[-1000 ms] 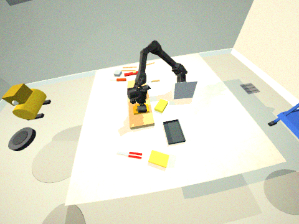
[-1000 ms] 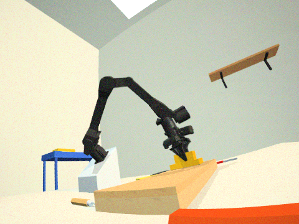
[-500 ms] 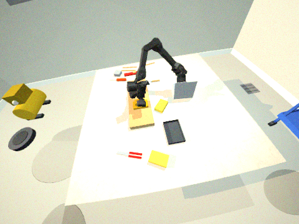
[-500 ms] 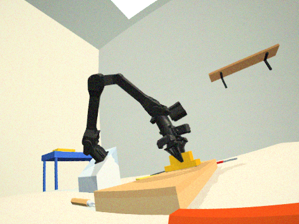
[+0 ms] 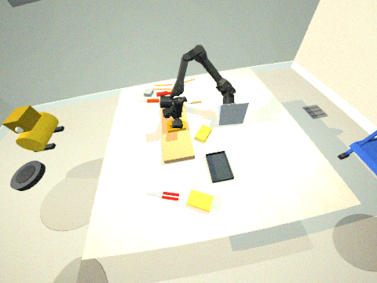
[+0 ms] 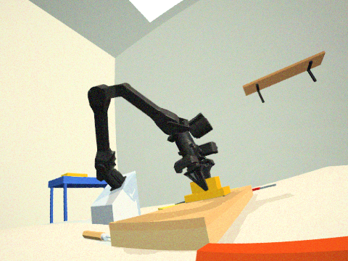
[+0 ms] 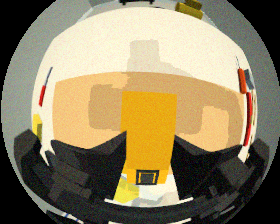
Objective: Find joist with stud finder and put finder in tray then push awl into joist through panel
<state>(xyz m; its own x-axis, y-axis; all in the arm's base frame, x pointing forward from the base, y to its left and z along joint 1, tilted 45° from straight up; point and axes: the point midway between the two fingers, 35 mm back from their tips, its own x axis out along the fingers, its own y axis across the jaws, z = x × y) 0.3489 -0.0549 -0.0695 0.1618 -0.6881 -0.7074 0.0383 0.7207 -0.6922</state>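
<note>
The yellow-orange stud finder (image 5: 171, 128) (image 6: 217, 193) (image 7: 149, 112) stands on the wooden floor panel (image 5: 178, 152) (image 6: 217, 204) (image 7: 67, 112), seemingly flat on its top, around mid-length. My gripper (image 5: 177, 123) (image 6: 206, 184) (image 7: 148, 133) is shut on it from above, a finger on each side. Its small dark display (image 7: 147, 177) shows a yellow outline. The dark tray (image 5: 221, 167) lies beside the panel, toward the front right in the top view. A wooden-handled tool, apparently the awl (image 5: 195, 102) (image 6: 93, 235), lies on the table near the panel's far end in the top view. The joist is hidden.
A yellow block (image 5: 203, 134) lies between panel and arm base; another yellow block (image 5: 200, 200) and a red-handled tool (image 5: 171, 194) lie at the front. An upright grey plate (image 5: 233, 114) stands by the base. An orange-handled tool (image 5: 153, 101) and grey block (image 5: 148, 92) lie farther back.
</note>
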